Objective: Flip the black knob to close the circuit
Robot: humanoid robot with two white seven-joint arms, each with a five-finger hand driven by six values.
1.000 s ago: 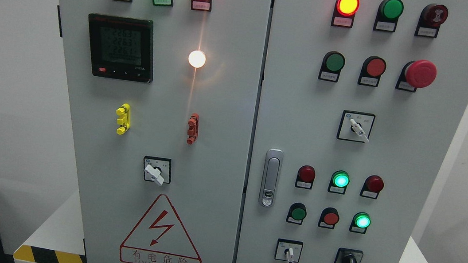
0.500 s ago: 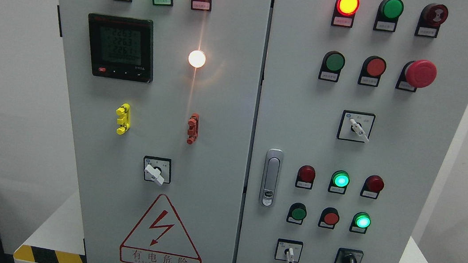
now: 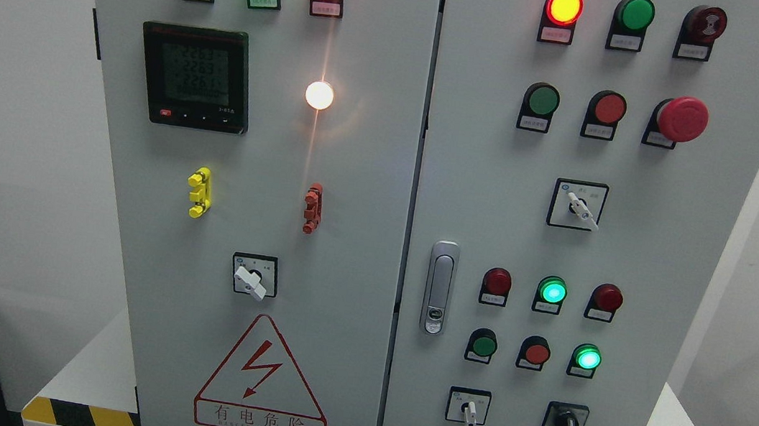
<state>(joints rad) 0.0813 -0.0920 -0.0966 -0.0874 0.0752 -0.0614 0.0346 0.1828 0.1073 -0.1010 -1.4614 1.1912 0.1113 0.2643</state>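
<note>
Neither robot hand shows anywhere in the frame, so whether the fingers are spread or curled cannot be told. The black knob [image 3: 565, 425] sits at the lower right of the frame, on the right door of the grey cabinet [image 3: 370, 168], just to the right of a small white-handled selector [image 3: 469, 411] and below a lit green lamp [image 3: 587, 357]. Its grip appears to point roughly downward, slightly tilted, and judging from that the flip is not yet begun; reaching it would likely call for the right arm, since the knob lies low and on that side. The controls are grouped in rows at standing height, presumably so an operator can read lamps above and work switches below. A red mushroom button [image 3: 681, 119] stands proud at the upper right, well apart from the knob. The left door carries a meter display [image 3: 195, 77] and a lightning warning triangle [image 3: 263, 378]. The cabinet's painted metal face is smooth and upright, standing on a white base with yellow-and-black hazard striping [image 3: 81, 416] against plain pale walls.
</note>
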